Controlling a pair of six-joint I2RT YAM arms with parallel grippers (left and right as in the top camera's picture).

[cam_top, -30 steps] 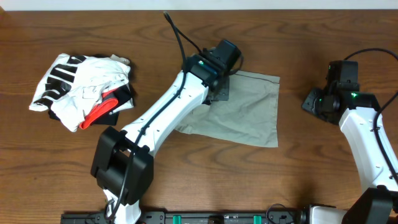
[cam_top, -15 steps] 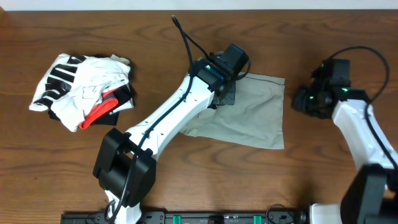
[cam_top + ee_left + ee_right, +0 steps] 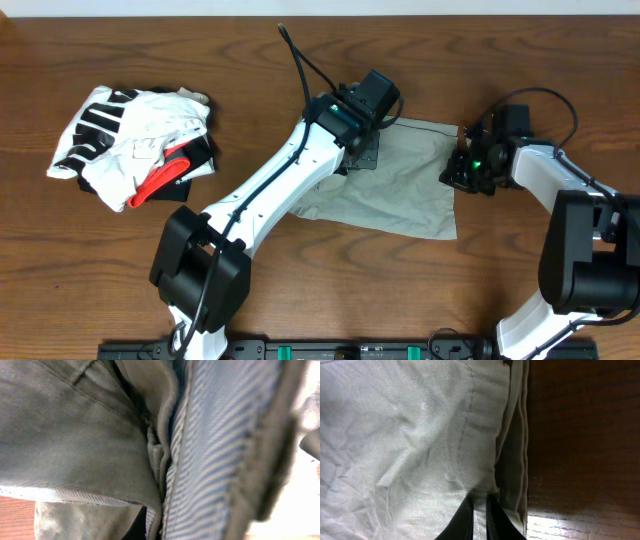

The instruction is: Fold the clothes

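Overhead: creased khaki shorts (image 3: 405,185) lie partly on the table (image 3: 300,290), their left part held up, left gripper (image 3: 365,150) on their top edge, right gripper (image 3: 462,172) at the right hem; a white bundle (image 3: 135,140) sits far left. Left wrist: jaws clamped on blue-striped lining and twill. Right wrist: fingers (image 3: 460,525) pinch a stitched hem fold beside wood

A dark brown wooden table (image 3: 80,260) with a clear grain fills the overhead view. On the table's left side, nearer its far edge than its near edge, lies a crumpled white fabric garment bundle (image 3: 135,140). The end of the bundle towards the table's left edge carries black stripes (image 3: 82,128). A bright red trim strip (image 3: 160,180) curls out on the side towards the table's near edge, just beside a black fabric patch (image 3: 197,160).
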